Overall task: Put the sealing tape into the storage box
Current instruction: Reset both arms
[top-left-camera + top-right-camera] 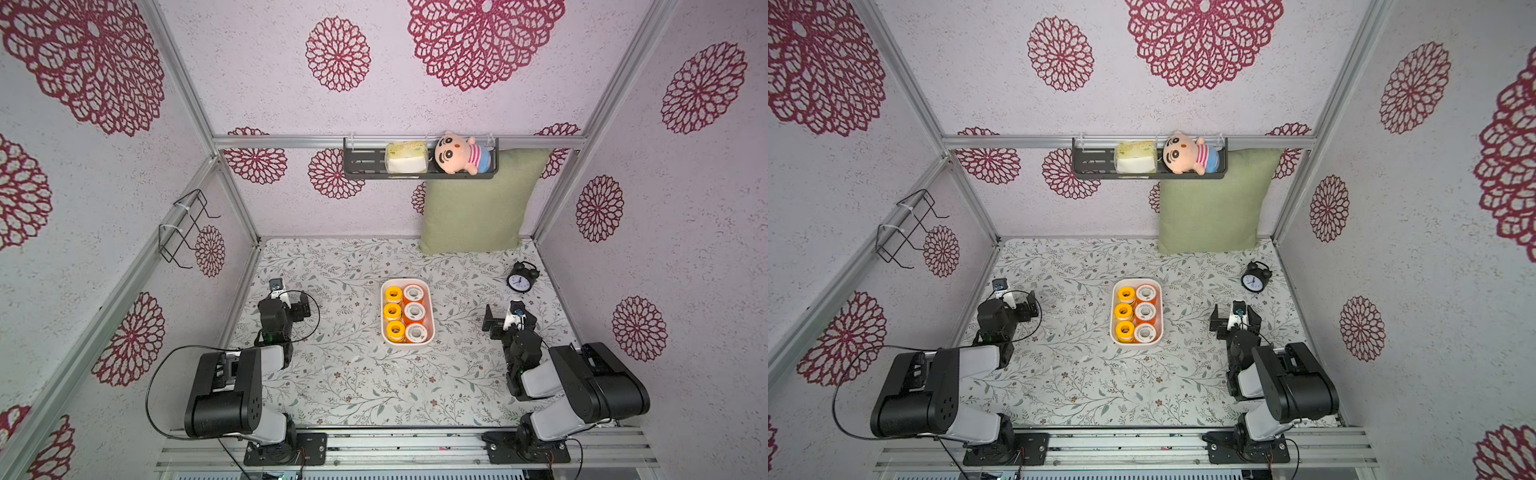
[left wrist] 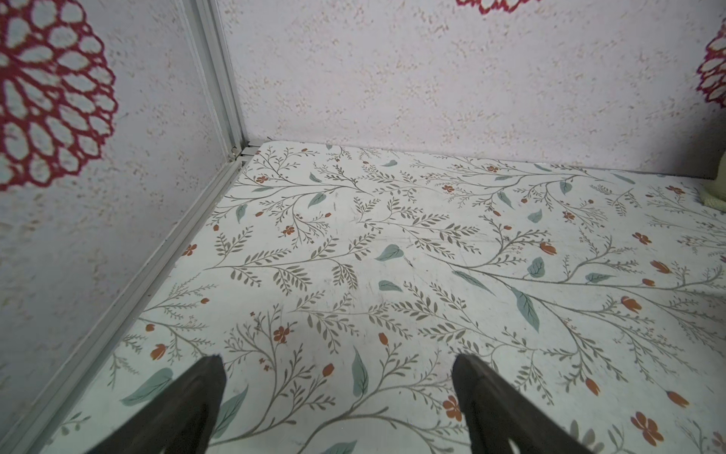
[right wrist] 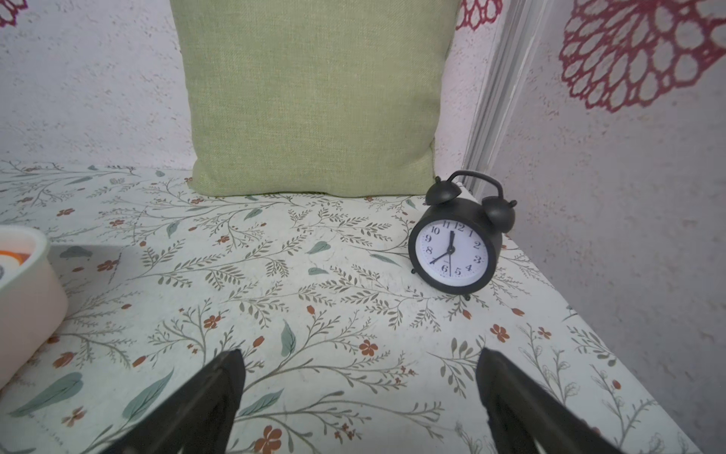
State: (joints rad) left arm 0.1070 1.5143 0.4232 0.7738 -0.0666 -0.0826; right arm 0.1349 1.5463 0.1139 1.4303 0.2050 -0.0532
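Note:
The white storage box (image 1: 406, 281) (image 1: 1137, 280) sits mid-table in both top views. Inside it stand several sealing tape spools: a row of yellow ones (image 1: 393, 294) and a row of orange ones with white faces (image 1: 414, 312). My left gripper (image 1: 286, 301) (image 2: 338, 359) hovers open over bare tabletop left of the box, near the left wall. My right gripper (image 1: 510, 320) (image 3: 360, 353) is open to the right of the box, with nothing between its fingers. In the right wrist view a corner of the box (image 3: 27, 283) shows with a sliver of orange spool (image 3: 11, 257).
A black alarm clock (image 1: 521, 279) (image 3: 451, 251) stands at the far right of the table. A green pillow (image 1: 478, 203) leans on the back wall. Above it a black shelf (image 1: 361, 166) holds a tissue pack and a doll. A wire rack (image 1: 183, 228) hangs on the left wall.

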